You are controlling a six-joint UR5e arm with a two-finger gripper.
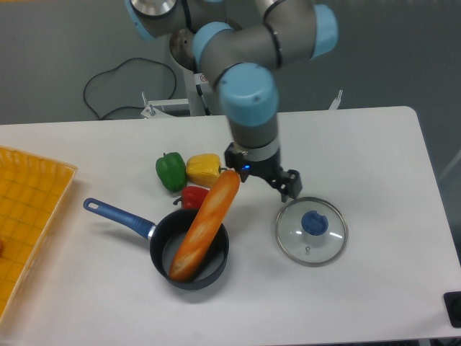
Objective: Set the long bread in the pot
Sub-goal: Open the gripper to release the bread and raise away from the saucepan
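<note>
While claw (265, 180) hangs right of the pot (189, 250), bread (204, 225) lies down-left of it.
Bread slants, low end in pot, top end over rim (near claw); fingers apart, holding nothing.

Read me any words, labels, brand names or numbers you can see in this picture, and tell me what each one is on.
None: no readable text, number or sign shows on the robot arm, the pot, the long bread, the glass lid or the yellow tray.
</note>
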